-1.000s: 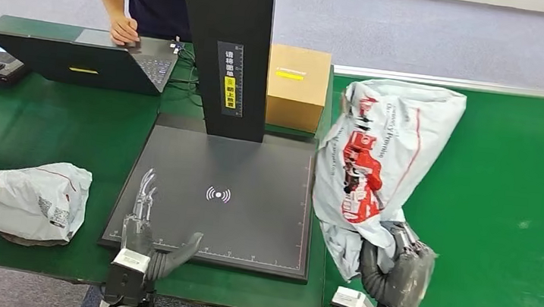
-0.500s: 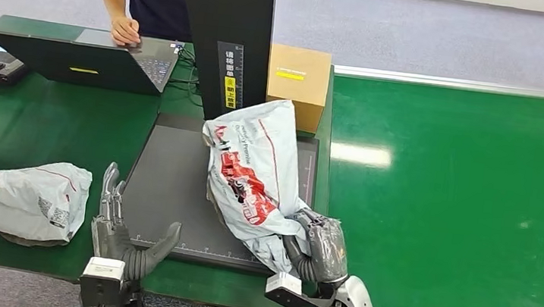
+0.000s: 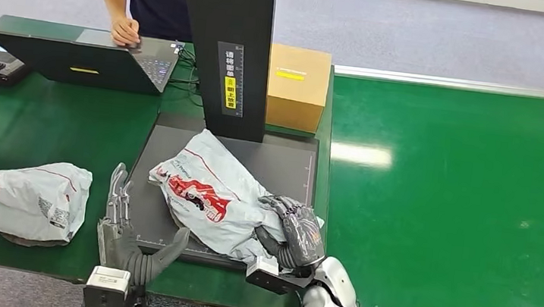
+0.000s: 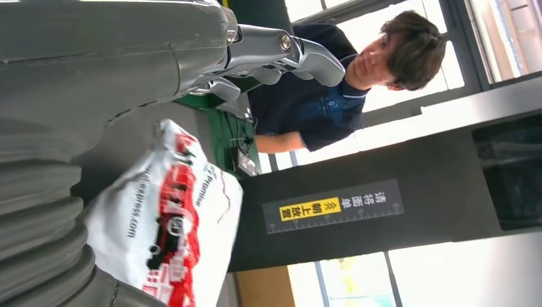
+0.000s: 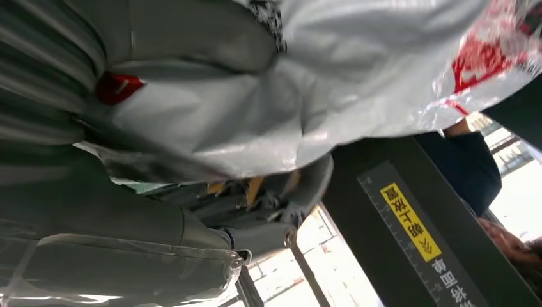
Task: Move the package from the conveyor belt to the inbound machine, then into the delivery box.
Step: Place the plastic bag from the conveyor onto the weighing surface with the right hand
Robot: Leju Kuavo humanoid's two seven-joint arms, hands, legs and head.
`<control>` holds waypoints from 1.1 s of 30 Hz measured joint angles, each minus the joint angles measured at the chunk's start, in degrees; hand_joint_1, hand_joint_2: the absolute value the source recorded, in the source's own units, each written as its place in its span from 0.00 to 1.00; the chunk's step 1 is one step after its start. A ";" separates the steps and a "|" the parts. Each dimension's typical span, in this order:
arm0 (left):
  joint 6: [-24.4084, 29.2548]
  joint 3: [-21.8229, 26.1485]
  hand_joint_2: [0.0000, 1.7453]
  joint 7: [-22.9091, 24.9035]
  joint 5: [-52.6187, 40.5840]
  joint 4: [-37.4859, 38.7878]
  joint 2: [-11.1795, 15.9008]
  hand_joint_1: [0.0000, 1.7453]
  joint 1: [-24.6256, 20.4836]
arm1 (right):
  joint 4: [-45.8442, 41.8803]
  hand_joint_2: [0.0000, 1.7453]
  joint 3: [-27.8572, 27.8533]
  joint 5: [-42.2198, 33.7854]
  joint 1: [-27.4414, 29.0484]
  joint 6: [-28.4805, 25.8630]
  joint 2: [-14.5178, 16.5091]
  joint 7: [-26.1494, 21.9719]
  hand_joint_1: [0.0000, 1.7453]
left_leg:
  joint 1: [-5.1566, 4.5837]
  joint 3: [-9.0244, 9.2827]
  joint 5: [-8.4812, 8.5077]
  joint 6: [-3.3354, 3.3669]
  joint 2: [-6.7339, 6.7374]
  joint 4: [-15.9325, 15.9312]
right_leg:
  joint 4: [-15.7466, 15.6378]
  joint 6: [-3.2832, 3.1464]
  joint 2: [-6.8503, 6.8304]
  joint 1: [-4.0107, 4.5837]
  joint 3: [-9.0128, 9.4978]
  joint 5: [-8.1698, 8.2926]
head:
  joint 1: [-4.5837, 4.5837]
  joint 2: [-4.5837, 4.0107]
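Head view: the grey package [image 3: 211,197] w/ red print lies on the dark flat plate of the inbound machine [image 3: 294,167], near the plate's front edge. The right hand [image 3: 295,232] holds the package's right end, fingers wrapped round the bag. The hand sits at the plate's front right corner. The left hand [image 3: 124,222] rests at the plate's front left corner, fingers out straight and apart, thumb stuck out to the side, w/ nothing in it. It is just beside the package but not touching it. The machine's tall black post [image 3: 227,42] stands at the back of the plate w/ a yellow label on it. A brown box [image 3: 297,86] sits right next to the post. The green conveyor belt [image 3: 463,196] runs on the right. A 2nd grey bag [image 3: 16,199] lies on the green table [image 3: 42,129] on the left. A laptop [image 3: 81,57] is at the back left, and a person's hand [image 3: 123,31] rests on it.

Left wrist view: the left hand's [image 4: 192,57] grey fingers point out straight, holding nothing. The package [image 4: 172,224] lies close by w/ its red print showing. The black post [image 4: 383,192] and the person [image 4: 332,83] in a dark shirt are behind.

Right wrist view: the right hand [image 5: 147,38] is pressed up against the package [image 5: 307,83], and the bag's crinkly grey skin folds over it. How the fingers close is hard to see here. The post's yellow label [image 5: 409,220] is near.
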 joint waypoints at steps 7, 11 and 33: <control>-0.21 -0.93 1.00 0.00 0.71 0.74 0.52 0.00 -1.46 | -4.96 1.00 -0.89 -4.55 3.11 -4.59 1.58 -3.58 0.00 | 0.00 -0.02 0.00 0.00 0.00 0.01 | 0.00 -0.01 0.00 0.00 -0.03 -0.01 | -0.01 0.00; 0.54 -1.54 1.00 0.00 1.15 1.46 0.75 0.00 -2.25 | -14.44 1.00 -2.42 -4.86 7.31 -4.73 2.58 -3.60 0.00 | 0.00 -0.05 -0.01 -0.01 -0.01 0.00 | 0.00 -0.01 -0.01 0.00 -0.06 -0.02 | -0.01 0.00; -4.47 -4.58 1.00 4.00 -11.05 5.46 1.63 0.00 -5.72 | -51.70 1.00 -5.34 -24.81 22.76 -4.76 4.68 -3.62 0.00 | 0.00 -0.05 -0.02 -0.02 0.00 0.01 | 0.00 -0.01 0.00 -0.01 -0.07 -0.02 | 0.01 0.00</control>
